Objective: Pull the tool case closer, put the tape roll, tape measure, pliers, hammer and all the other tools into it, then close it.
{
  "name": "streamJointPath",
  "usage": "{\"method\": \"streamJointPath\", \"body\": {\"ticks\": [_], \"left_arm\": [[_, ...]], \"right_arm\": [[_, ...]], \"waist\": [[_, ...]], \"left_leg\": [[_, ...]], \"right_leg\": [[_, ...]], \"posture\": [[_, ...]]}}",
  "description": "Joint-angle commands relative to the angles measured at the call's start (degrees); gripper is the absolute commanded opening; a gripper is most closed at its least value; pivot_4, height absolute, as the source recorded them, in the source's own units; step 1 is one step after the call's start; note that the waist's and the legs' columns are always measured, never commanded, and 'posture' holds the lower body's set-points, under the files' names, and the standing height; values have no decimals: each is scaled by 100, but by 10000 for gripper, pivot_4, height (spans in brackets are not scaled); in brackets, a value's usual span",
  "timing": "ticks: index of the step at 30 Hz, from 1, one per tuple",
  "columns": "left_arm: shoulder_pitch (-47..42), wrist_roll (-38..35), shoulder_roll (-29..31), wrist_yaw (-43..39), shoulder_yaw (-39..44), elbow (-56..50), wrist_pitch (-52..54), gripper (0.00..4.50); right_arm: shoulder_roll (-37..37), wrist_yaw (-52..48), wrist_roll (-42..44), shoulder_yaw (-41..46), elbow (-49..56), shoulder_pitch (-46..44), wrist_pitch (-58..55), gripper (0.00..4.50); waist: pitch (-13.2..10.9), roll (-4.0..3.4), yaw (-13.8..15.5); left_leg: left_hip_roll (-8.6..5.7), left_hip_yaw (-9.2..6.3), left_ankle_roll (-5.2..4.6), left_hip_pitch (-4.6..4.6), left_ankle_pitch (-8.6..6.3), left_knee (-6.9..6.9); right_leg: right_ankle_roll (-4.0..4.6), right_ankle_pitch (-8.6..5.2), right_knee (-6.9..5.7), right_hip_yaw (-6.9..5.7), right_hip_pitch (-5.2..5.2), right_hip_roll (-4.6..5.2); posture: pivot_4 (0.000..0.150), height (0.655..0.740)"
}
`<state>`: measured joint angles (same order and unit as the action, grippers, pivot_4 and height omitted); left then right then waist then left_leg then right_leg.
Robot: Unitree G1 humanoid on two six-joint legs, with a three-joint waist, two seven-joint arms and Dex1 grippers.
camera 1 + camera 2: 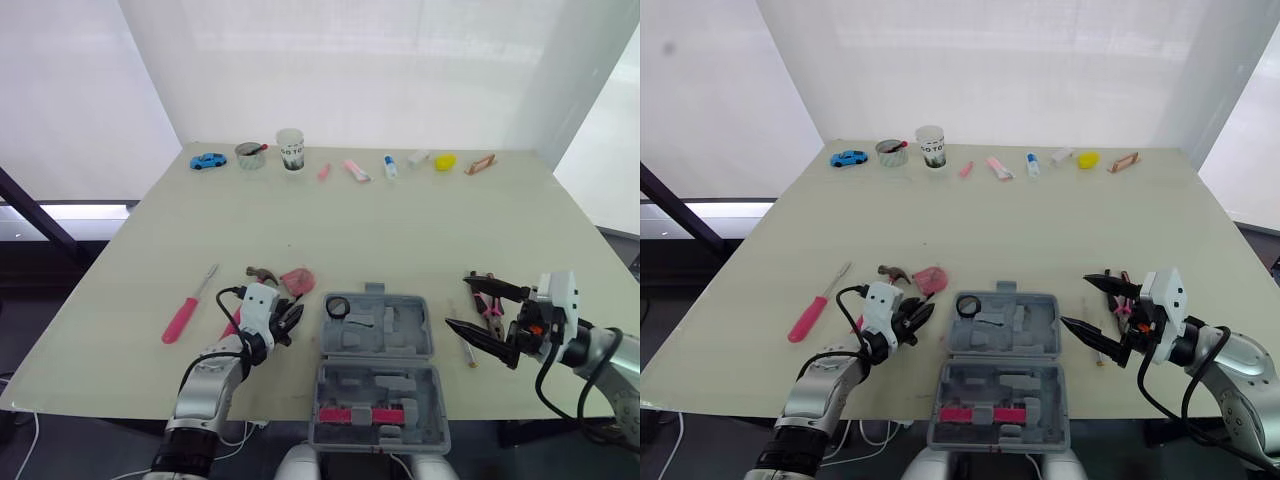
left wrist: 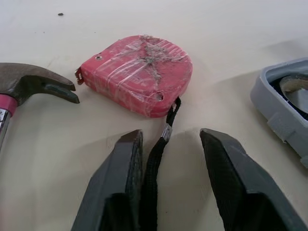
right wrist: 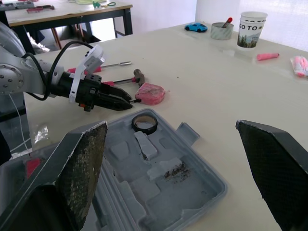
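Case (image 1: 395, 335) open, tape roll (image 1: 337, 308) in — tape measure (image 1: 298, 279), hammer (image 1: 262, 272), pliers (image 1: 490, 305), screwdriver (image 1: 183, 318) not in yet. Left claw (image 1: 293, 320), right claw (image 1: 458, 300) — both spread.

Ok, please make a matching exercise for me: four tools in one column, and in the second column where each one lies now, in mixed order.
Tools:
1. tape roll
2. tape measure
3. screwdriver
4. pliers

Places:
A. beside the right gripper
B. inside the open tool case
C. farthest left, past the hammer
D. its strap runs between the open fingers of the left gripper

Pairs: 1-B, 2-D, 3-C, 4-A
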<state>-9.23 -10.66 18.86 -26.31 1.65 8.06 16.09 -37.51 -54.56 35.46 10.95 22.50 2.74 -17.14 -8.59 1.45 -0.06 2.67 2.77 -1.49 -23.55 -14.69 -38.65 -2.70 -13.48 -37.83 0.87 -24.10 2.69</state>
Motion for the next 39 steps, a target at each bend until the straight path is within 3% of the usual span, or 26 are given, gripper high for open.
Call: {"method": "streamJointPath", "body": {"ticks": [1,12,13,17,27,39], "left_arm": [[-42,10,-68,12,2,32,-51,19258],[-118,103,-220,27,-107,167,-106,19258],[-125,118,-240,39,-117,194,-113,14007],[-180,208,-300,109,-88,330,-167,524],[-262,220,-316,79,-25,494,-255,524],[270,85,-151,-15,85,-244,-158,524]], "right_arm": [[0,5,68,21,271,-41,51,45000],[-65,-44,206,-37,396,-113,-158,45000],[-53,-30,187,-61,395,-109,-147,45000],[-4,44,124,-163,418,-94,-116,45000],[33,184,93,-296,537,-88,-154,45000],[27,237,151,-395,613,-208,-304,45000]], "waist": [[0,0,1],[0,0,13],[0,0,16],[0,0,27],[0,0,72],[-1,0,57]], "left_leg": [[0,0,0,6,0,0],[0,-2,0,43,-1,4],[0,-1,0,49,-1,5],[0,-1,0,52,-1,6],[0,0,0,56,-1,8],[1,1,0,59,-1,19]], "right_leg": [[0,0,1,-2,7,0],[1,-1,7,1,46,2],[1,-1,7,4,50,2],[1,-1,7,5,52,2],[1,-1,7,7,54,2],[2,-2,12,11,53,2]], "posture": [[1500,7400],[1500,7400],[1500,7400],[1500,7400],[1500,7400],[1500,7400]]}}
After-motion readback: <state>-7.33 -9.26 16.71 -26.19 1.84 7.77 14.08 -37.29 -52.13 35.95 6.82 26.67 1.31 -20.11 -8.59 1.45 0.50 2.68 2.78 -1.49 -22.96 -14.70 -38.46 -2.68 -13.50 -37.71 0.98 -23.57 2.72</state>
